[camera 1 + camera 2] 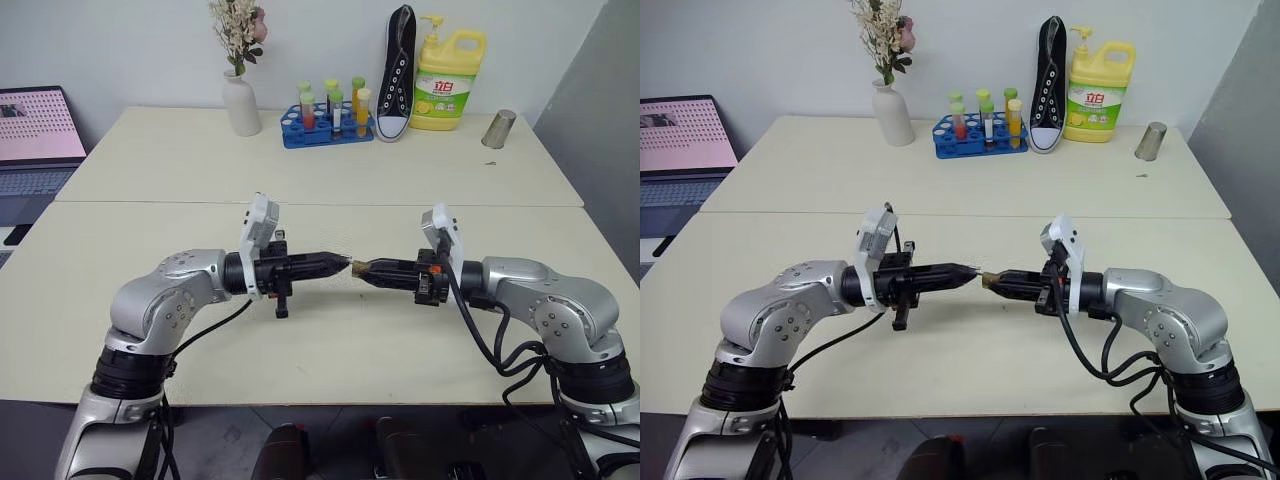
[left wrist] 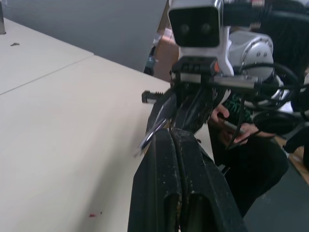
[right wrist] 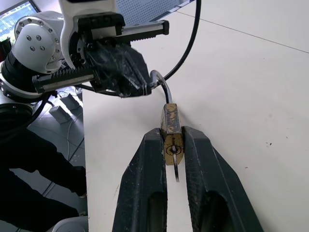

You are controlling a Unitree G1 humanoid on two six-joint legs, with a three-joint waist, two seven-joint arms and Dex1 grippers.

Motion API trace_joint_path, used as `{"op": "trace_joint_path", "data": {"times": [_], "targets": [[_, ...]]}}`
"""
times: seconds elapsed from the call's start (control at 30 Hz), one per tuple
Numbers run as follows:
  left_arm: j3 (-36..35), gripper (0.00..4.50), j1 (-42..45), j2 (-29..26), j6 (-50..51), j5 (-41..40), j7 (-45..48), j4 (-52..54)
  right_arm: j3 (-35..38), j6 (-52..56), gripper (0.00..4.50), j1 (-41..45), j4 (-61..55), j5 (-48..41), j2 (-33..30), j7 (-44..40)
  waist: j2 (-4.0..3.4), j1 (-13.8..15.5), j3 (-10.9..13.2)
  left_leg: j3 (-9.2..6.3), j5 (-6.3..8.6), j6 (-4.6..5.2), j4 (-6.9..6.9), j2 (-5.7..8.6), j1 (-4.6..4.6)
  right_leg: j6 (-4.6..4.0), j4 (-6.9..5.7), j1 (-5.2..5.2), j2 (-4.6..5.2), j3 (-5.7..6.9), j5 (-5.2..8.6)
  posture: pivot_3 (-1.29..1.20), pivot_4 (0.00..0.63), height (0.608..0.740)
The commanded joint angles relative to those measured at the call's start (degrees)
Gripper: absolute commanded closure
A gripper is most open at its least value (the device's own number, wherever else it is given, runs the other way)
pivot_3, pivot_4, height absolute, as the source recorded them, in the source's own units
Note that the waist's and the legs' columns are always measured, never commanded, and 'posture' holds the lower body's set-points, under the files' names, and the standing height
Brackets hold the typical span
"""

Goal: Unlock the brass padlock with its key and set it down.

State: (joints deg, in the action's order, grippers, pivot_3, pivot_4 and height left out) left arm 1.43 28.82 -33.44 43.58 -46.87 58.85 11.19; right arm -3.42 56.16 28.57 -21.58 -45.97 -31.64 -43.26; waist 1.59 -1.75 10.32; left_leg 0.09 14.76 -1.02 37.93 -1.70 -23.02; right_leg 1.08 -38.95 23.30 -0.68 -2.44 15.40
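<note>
Above the table (image 1: 330,360), right claw (image 3: 174,145) clamps the brass padlock (image 3: 172,130); left claw (image 1: 345,264) touches its shackle (image 3: 161,82).

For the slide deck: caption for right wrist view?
Right gripper clamps brass padlock, key inserted; left gripper touches the shackle.

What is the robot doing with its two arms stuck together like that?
It's working on a tiny brass padlock above the table. The right pincer squeezes the lock's gold body, with the key poking out of its end. The left pincer, shut tight, touches the lock's silvery loop. The lock isn't set down yet.
</note>
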Motion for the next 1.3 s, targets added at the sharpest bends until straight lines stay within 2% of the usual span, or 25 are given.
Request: {"op": "trace_joint_path", "data": {"times": [0.03, 0.4, 0.5, 0.7, 0.8, 0.97, 1.23, 1.27, 1.3], "targets": [[-1.9, 4.5, 1.4, 0.3, -0.2, -0.5, -0.8, 0.8, 0.6, -1.4, 4.33, 0.1, -1.1, 0.1, -0.5, -0.9, 0.0, 0.0, 0.0, 0.0, 0.0, 0.0, 0.0, 0.0, 0.0, 0.0, 0.0, 0.0, 0.0, -0.01, 0.0, 0.0, 0.15, 0.74], [-1.4, 4.5, 1.1, 0.2, -1.2, 0.9, -0.5, 1.2, 0.6, -1.3, 4.33, 0.0, -1.3, 0.3, -0.5, -0.9, 0.0, 0.0, 0.0, 0.0, 0.0, 0.0, -0.01, 0.0, 0.0, 0.0, 0.0, 0.0, 0.0, -0.01, 0.0, 0.0, 0.15, 0.74], [-1.5, 4.5, 1.0, -0.8, -4.5, 4.9, -1.4, 1.0, 0.7, -1.0, 4.33, -0.2, -1.3, 0.2, -0.5, -0.6, 0.0, 0.0, 0.0, 0.01, 0.0, 0.0, -0.01, 0.0, 0.0, 0.0, 0.0, 0.0, 0.0, -0.01, 0.0, 0.0, 0.15, 0.74], [0.8, 4.5, -2.3, -7.9, -27.1, 21.9, 4.8, -0.6, 2.5, 3.3, 4.33, -0.3, 0.7, -2.2, -0.1, 1.3, -0.01, 0.0, 0.0, 0.04, 0.0, 0.0, -0.05, 0.0, 0.01, -0.03, 0.02, 0.03, 0.0, -0.06, 0.01, 0.0, 0.15, 0.74], [2.1, 4.5, -4.6, -9.1, -37.8, 28.1, 6.3, -2.6, 2.7, 5.6, 4.33, 0.1, 2.2, -2.9, 0.6, 2.8, -0.02, 0.1, 0.0, 0.08, 0.0, -0.01, -0.08, 0.0, 0.02, -0.06, 0.03, 0.03, 0.03, -0.07, 0.02, 0.0, 0.15, 0.74], [3.9, 2.95, -9.4, -10.0, -51.8, 33.1, 10.5, -5.2, 1.8, 9.8, 4.33, 1.1, 7.0, -2.4, 3.3, 6.5, -0.02, 0.1, 0.0, 0.1, 0.0, 0.0, -0.07, 0.0, -0.01, -0.06, 0.07, 0.03, 0.23, -0.07, 0.02, 0.0, 0.15, 0.74], [4.4, 0.31, -11.6, -9.0, -50.4, 31.3, 10.8, -4.1, 0.6, 15.0, 4.33, 3.4, 16.1, 0.1, 7.1, 10.1, -0.03, 0.0, 0.0, 0.09, 0.0, 0.0, -0.06, -0.02, -0.01, -0.06, 0.05, 0.05, 0.24, -0.04, 0.02, 0.0, 0.15, 0.74], [4.7, 0.04, -11.7, -9.2, -50.2, 31.2, 11.2, -3.9, 0.5, 15.3, 4.33, 3.6, 16.8, 0.4, 7.3, 10.1, -0.03, 0.0, 0.0, 0.08, 0.0, 0.0, -0.06, -0.01, -0.02, -0.05, 0.05, 0.05, 0.23, -0.04, 0.02, 0.0, 0.15, 0.74], [4.7, 0.01, -11.8, -9.0, -49.7, 30.9, 11.1, -3.8, -0.2, 15.5, 4.33, 3.8, 17.4, 1.0, 7.2, 9.9, -0.03, 0.0, 0.0, 0.09, 0.0, 0.0, -0.06, -0.01, -0.02, -0.05, 0.05, 0.05, 0.23, -0.04, 0.02, 0.0, 0.15, 0.74]]}}
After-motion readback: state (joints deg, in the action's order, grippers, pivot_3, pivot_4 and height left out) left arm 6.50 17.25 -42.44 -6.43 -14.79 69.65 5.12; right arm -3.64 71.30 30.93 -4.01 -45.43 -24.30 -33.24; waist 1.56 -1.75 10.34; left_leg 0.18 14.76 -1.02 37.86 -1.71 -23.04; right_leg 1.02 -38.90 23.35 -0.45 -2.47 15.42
